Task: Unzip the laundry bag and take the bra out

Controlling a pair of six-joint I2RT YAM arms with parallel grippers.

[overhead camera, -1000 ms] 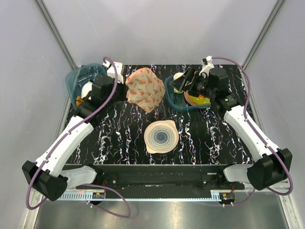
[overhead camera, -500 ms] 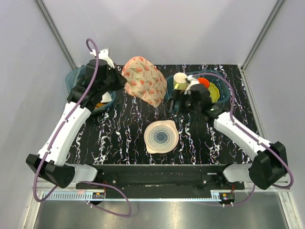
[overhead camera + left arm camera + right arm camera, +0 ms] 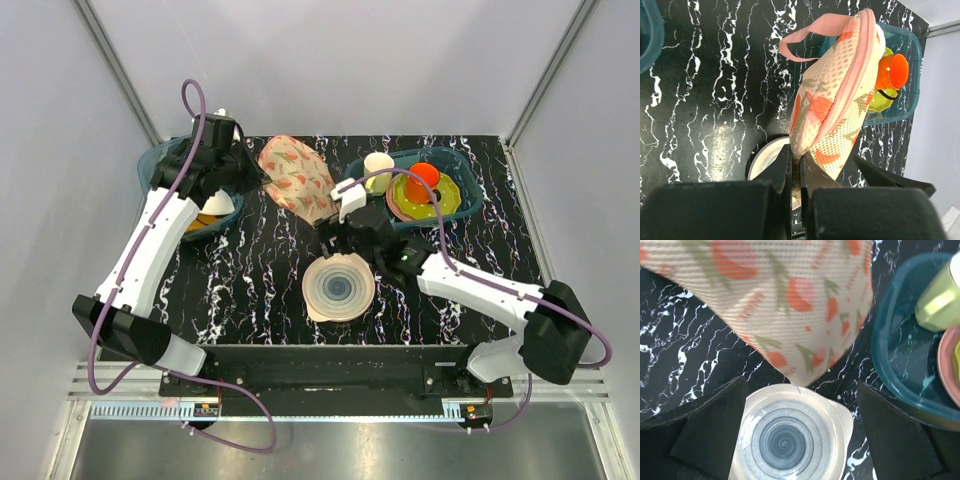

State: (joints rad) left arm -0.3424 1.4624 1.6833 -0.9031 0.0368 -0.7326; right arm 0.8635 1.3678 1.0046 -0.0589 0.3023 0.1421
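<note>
Hanging clear of the tabletop (image 3: 250,275), one laundry bag (image 3: 832,107) is pinched at its edge by the left fingers (image 3: 782,172), which are closed on the mesh. It dangles between the left bin (image 3: 152,165) and the right bin (image 3: 895,365), two bins in all. The right fingers (image 3: 715,425) stand wide apart near the bag's lower tip, over one ringed disc (image 3: 339,287), holding nothing.

Bag: judged light, soft and limp, with grippy mesh that sags from a single hold. Likely holds are the pink trim (image 3: 850,85) along the zip or the one pink loop (image 3: 805,32). The zip pull cannot be made out.

Bra: none visible, presumably inside the bag.

Two cups stand in the right bin.
</note>
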